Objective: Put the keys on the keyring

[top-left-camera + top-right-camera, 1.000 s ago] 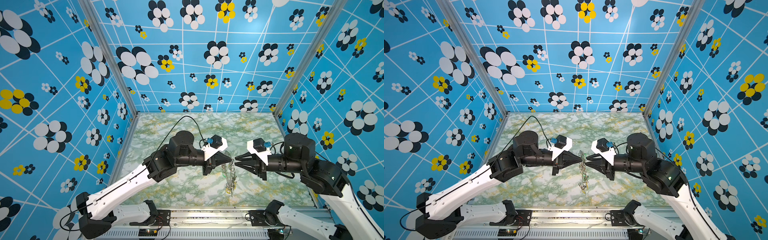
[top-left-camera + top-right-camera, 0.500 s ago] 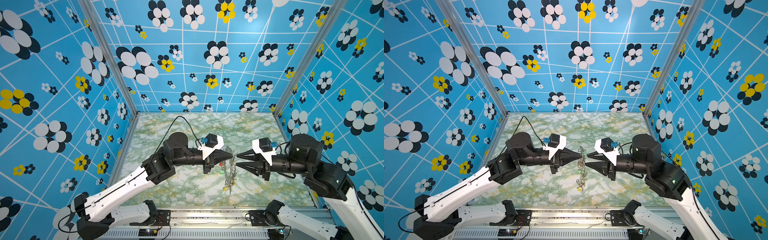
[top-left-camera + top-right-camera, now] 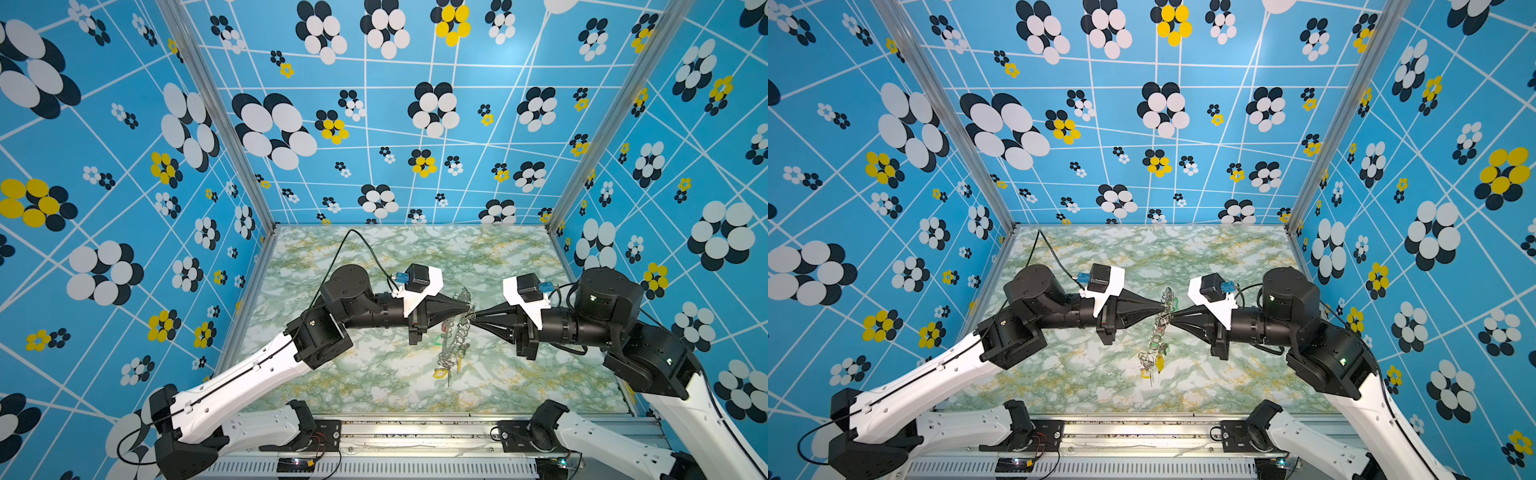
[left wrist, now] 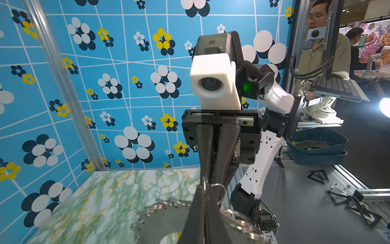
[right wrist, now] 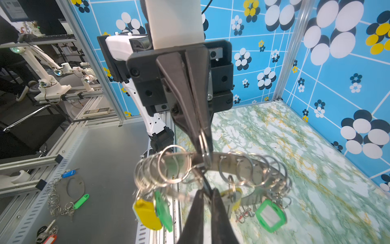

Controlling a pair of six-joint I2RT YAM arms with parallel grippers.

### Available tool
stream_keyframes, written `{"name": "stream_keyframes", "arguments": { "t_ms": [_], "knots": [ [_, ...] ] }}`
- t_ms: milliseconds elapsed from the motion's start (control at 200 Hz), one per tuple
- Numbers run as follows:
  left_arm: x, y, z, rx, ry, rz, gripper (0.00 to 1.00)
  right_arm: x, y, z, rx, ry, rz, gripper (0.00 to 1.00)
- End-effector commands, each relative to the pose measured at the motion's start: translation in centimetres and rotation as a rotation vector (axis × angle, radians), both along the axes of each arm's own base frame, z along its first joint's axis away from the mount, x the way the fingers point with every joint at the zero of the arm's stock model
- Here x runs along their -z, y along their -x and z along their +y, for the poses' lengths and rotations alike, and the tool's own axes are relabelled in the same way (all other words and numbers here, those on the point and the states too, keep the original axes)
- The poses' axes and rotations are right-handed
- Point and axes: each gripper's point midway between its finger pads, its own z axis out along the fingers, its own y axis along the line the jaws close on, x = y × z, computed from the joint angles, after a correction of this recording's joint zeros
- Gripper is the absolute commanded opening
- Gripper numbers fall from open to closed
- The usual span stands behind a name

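The keyring [image 3: 455,332] hangs in the air above the counter [image 3: 357,386]. It is edge-on in both top views, and its long line runs away below the two tools. The left tool [image 3: 468,306] is clamped on the upper rim of the keyring, among the wire loops. The right tool [image 3: 476,315] meets the keyring from the opposite face, almost tip against tip, with its jaws together. A thin dark piece [image 5: 205,184] shows at its end, but I cannot tell whether this is the black-tagged key. I judge that the threading falls to the right tool, moving straight across toward the keyring's face.
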Motion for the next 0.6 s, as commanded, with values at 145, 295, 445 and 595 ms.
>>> {"name": "stream_keyframes", "arguments": {
  "t_ms": [145,295,445,595],
  "knots": [
    [-2.1,0.5,0.2,0.015,0.095,-0.045,0.00,-0.7,1.0,0.3,-0.054,-0.038,-0.001,0.00],
    [-2.6,0.3,0.1,0.014,0.142,-0.045,0.00,-0.2,1.0,0.8,-0.076,-0.053,0.029,0.00],
    [-3.2,0.2,-0.2,0.033,0.208,-0.020,0.00,0.2,0.7,1.5,-0.091,-0.069,0.062,0.00],
    [-3.5,0.0,-0.7,0.069,0.267,0.020,0.00,0.7,0.1,2.1,-0.093,-0.076,0.084,0.00]
  ]
}}
